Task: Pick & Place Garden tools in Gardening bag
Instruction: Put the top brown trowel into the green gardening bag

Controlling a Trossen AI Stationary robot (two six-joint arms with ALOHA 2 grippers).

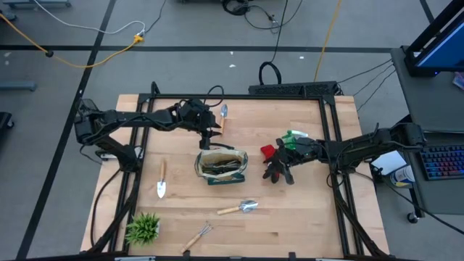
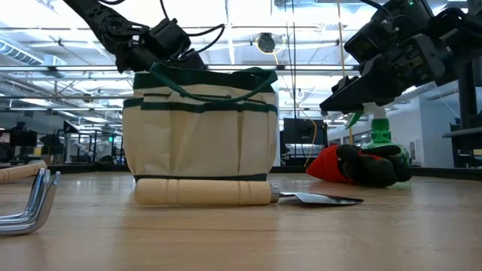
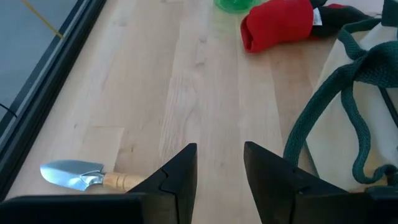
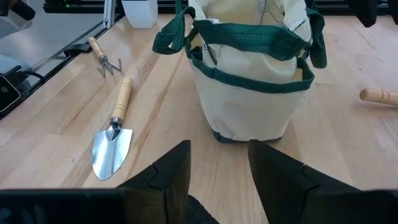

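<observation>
Four wooden-handled tools lie out on the table (image 1: 304, 225): trowel one (image 1: 223, 114) at the far edge, trowel two (image 1: 162, 180) left of the gardening bag (image 1: 221, 164), trowel three (image 1: 240, 208) in front of it, and one small rake (image 1: 196, 237) near the potted plant (image 1: 143, 228). One pair of red-and-black gloves (image 1: 274, 161) and one green spray bottle (image 1: 293, 137) sit right of the bag. The left gripper (image 1: 210, 135) hovers just behind the bag, jaws spread and empty, and the right gripper (image 1: 279, 165) hangs over the gloves, jaws apart too, pinching nothing.
</observation>
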